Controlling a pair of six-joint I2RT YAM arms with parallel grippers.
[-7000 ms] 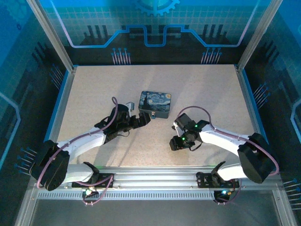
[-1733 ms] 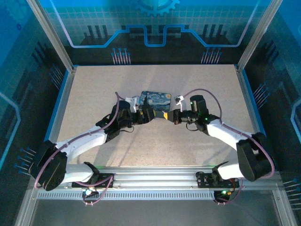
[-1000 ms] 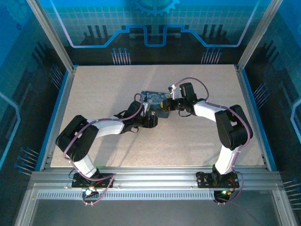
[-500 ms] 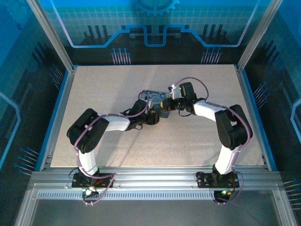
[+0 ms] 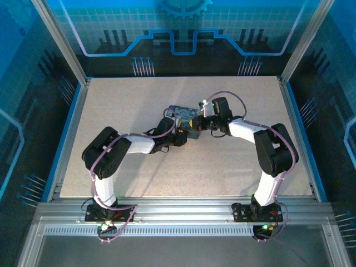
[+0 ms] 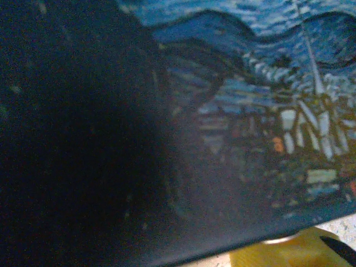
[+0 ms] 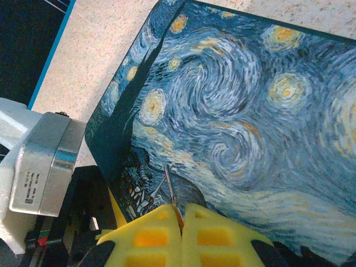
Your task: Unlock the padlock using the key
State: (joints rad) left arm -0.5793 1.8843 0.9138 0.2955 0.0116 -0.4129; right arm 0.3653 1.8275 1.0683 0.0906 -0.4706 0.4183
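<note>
Centrally on worktop, swirl-printed box hemmed by both hands: right hand pressed together on thin key at box's edge, left hand crowding box's side, partly open, exact spread impossible to tell.

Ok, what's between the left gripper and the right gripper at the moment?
The swirl-printed box, seen in the top view: left gripper at its near side, right gripper at its right. Right wrist view: thin key pinched over its lid.
</note>
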